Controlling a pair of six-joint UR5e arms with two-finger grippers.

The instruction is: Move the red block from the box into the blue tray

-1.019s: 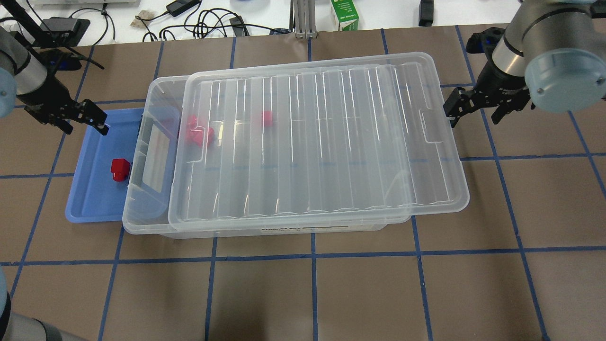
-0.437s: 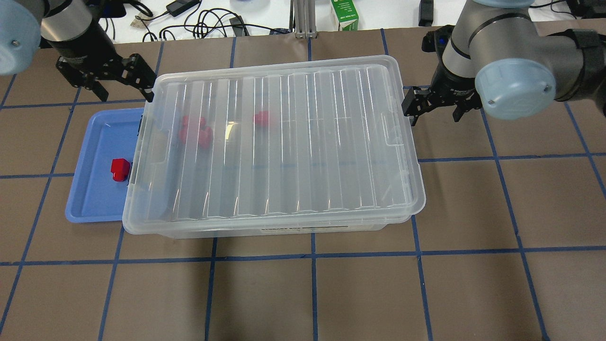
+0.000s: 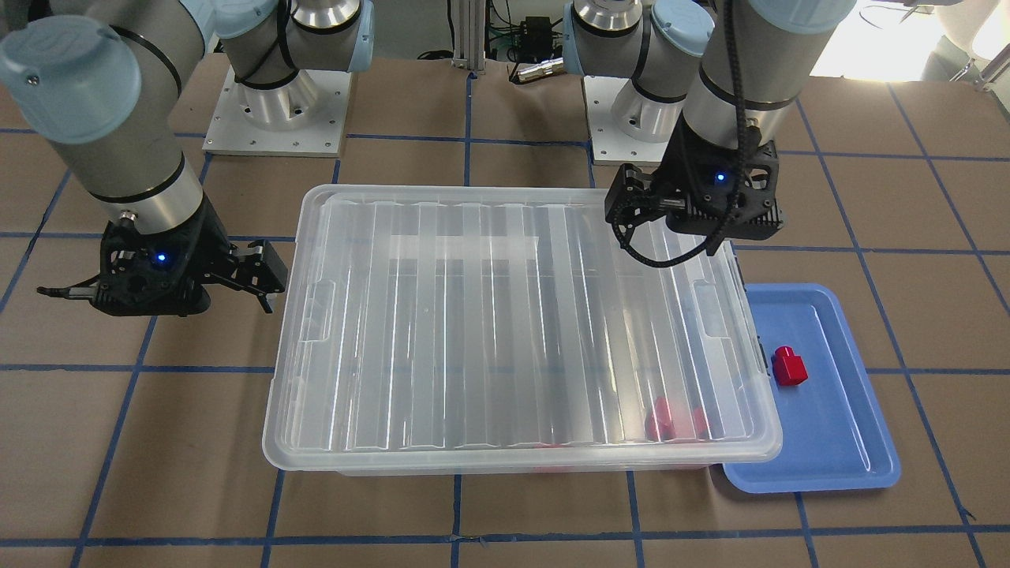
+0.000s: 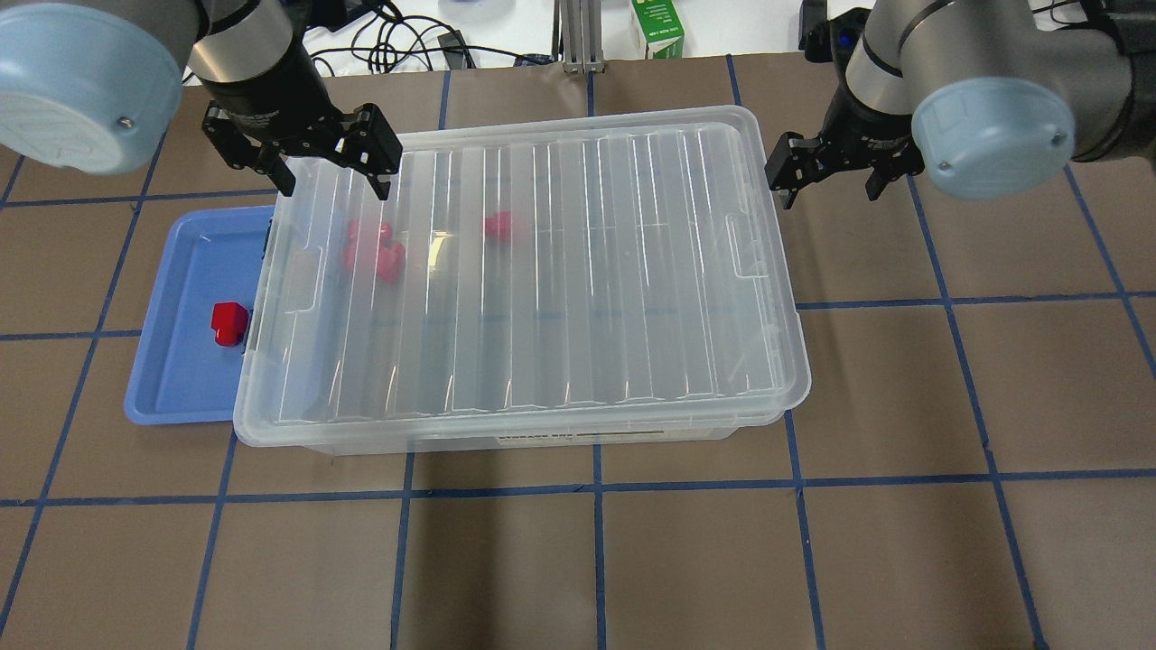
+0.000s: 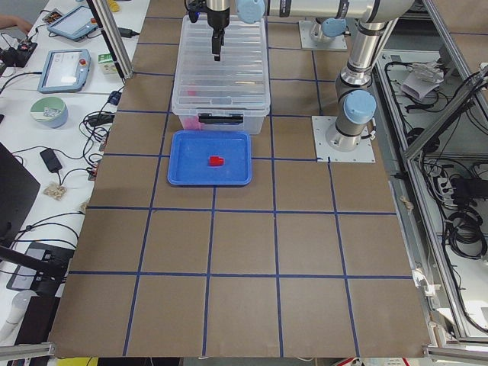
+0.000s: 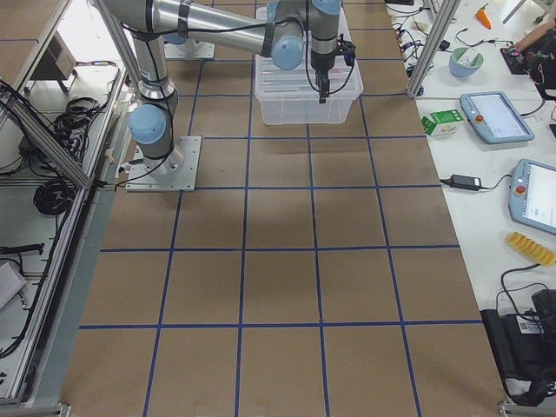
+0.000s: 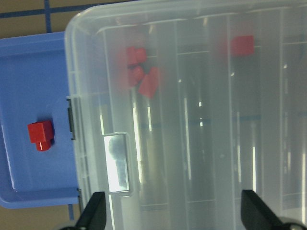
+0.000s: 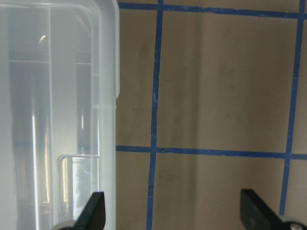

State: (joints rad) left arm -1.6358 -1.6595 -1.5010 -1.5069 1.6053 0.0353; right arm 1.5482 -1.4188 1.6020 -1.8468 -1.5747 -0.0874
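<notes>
Brown covering (image 4: 578, 560) flat across the whole table, cut into squares by blue tape lines (image 4: 596, 487). Up at the far edge, a green carton (image 4: 657, 29) standing upright, just beside an aluminium post (image 4: 576, 36). Left of that, a tangle of black cables (image 4: 397, 41) on the white bench.

Over to the left-end view: a grey handset (image 5: 69, 70) with a screen lying flat on the side bench, a pale green bowl (image 5: 49, 112) near it, closer to the camera.

Now the right-end view: a light blue bowl (image 6: 466, 61), a black adapter (image 6: 469, 182) with its cord, and a yellow ridged piece (image 6: 530, 248) well apart from both.
</notes>
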